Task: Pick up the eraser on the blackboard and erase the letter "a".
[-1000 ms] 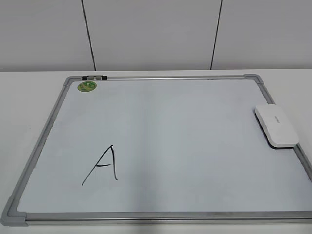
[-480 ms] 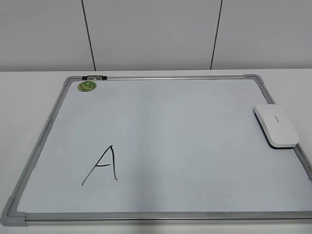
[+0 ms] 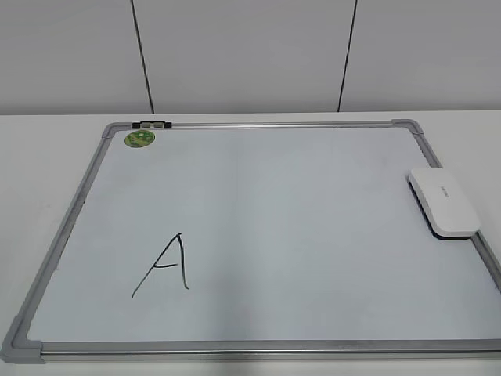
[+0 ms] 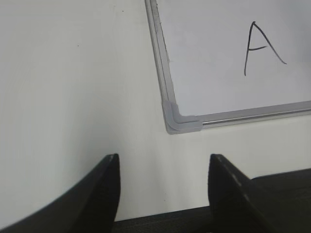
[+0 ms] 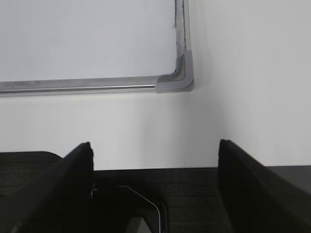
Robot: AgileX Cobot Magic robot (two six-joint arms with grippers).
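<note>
We were at the very start of the task: neither arm had reached the blackboard (image 3: 258, 235), and the eraser (image 3: 444, 201) lay untouched against its right frame edge, about halfway along that side and well apart from the writing. The only letter we could see on the blackboard was an angular capital "A" (image 3: 166, 266) in black marker, near its front left corner; no small cursive "a" showed in any view, so we took this mark as the one to be wiped. Our left gripper (image 4: 163, 167) hovered over the bare table just outside the blackboard's front left corner, jaws spread wide and holding nothing. Our right gripper (image 5: 155, 155) hovered just outside the front right corner, likewise wide apart and empty. We judged that the next move called for the right arm, being nearer, to travel along the right frame to the eraser and close across its narrower sides. A round green sticker (image 3: 140, 139) sat in the blackboard's far left corner, its print too small to read, and the faint grey lettering on the eraser was equally illegible.
</note>
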